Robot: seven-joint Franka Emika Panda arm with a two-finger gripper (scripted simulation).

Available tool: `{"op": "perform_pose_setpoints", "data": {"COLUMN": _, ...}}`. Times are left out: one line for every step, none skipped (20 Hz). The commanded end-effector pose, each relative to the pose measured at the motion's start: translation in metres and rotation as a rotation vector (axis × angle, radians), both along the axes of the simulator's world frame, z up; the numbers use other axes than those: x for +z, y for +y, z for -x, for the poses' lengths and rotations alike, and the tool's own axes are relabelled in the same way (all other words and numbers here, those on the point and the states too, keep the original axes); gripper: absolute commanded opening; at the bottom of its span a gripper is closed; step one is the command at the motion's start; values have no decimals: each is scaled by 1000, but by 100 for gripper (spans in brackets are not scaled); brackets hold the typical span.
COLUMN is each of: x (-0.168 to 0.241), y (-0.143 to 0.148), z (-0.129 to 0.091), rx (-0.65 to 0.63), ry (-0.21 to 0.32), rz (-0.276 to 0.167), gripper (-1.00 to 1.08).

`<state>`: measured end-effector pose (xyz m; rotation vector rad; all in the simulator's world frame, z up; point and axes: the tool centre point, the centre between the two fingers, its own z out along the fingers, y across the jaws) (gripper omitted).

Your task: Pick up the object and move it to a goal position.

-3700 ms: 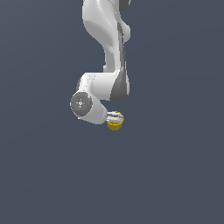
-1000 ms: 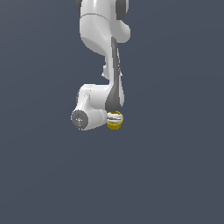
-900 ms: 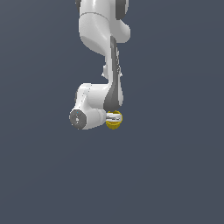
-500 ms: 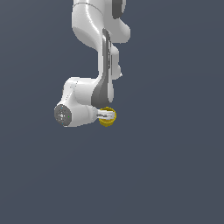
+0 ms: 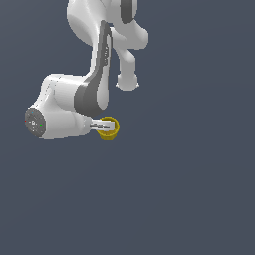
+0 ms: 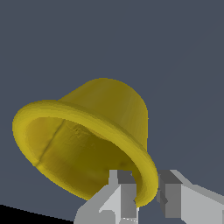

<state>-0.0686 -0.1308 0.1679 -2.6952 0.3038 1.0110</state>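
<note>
The object is a small yellow cup (image 5: 108,129) with a round rim and tapered body, held off the grey surface at the tip of the white arm. In the exterior view my gripper (image 5: 101,125) reaches out sideways from the wrist and is shut on the cup's rim. The wrist view shows the cup (image 6: 87,140) large and tilted, its open mouth facing the camera. The rim's wall is pinched between two grey fingers (image 6: 124,192), one inside and one outside; my gripper (image 6: 146,192) is shut on that wall.
The white arm's wrist body (image 5: 57,112) and upper links (image 5: 107,30) fill the upper left of the exterior view. Around them is only plain dark grey background (image 5: 189,189). No goal marker shows.
The wrist has swung toward the exterior view's left and risen slightly, carrying the cup with it. The fingers still point sideways. The grip has stayed shut.
</note>
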Motion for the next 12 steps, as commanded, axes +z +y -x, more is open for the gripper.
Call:
{"op": "perform_pose_setpoints", "data": {"x": 10, "y": -10, "z": -3, "rx": 1, "ry": -1, "rz": 0, "gripper": -100}}
{"op": "perform_pose_setpoints", "data": {"x": 13, "y": -13, "z": -4, "rx": 1, "ry": -1, "rz": 0, "gripper": -100}}
{"op": "perform_pose_setpoints", "data": {"x": 16, "y": -16, "z": -5, "rx": 1, "ry": -1, "rz": 0, "gripper": -100}}
{"op": "perform_pose_setpoints", "data": {"x": 18, "y": -18, "z": -6, "rx": 2, "ry": -1, "rz": -1, "gripper": -100}}
{"op": "perform_pose_setpoints", "data": {"x": 19, "y": -20, "z": -7, "rx": 2, "ry": -1, "rz": -1, "gripper": -100}}
{"op": "perform_pose_setpoints", "data": {"x": 21, "y": -22, "z": -8, "rx": 2, "ry": -1, "rz": -1, "gripper": -100}}
{"op": "perform_pose_setpoints", "data": {"x": 22, "y": -24, "z": -8, "rx": 2, "ry": -1, "rz": -1, "gripper": -100}}
{"op": "perform_pose_setpoints", "data": {"x": 23, "y": -25, "z": -8, "rx": 2, "ry": -1, "rz": -1, "gripper": -100}}
{"op": "perform_pose_setpoints", "data": {"x": 24, "y": -26, "z": -9, "rx": 2, "ry": -1, "rz": -1, "gripper": -100}}
{"op": "perform_pose_setpoints", "data": {"x": 24, "y": -26, "z": -9, "rx": 2, "ry": -1, "rz": -1, "gripper": -100}}
{"op": "perform_pose_setpoints", "data": {"x": 25, "y": -27, "z": -9, "rx": 2, "ry": -1, "rz": -1, "gripper": -100}}
{"op": "perform_pose_setpoints", "data": {"x": 25, "y": -27, "z": -9, "rx": 2, "ry": -1, "rz": -1, "gripper": -100}}
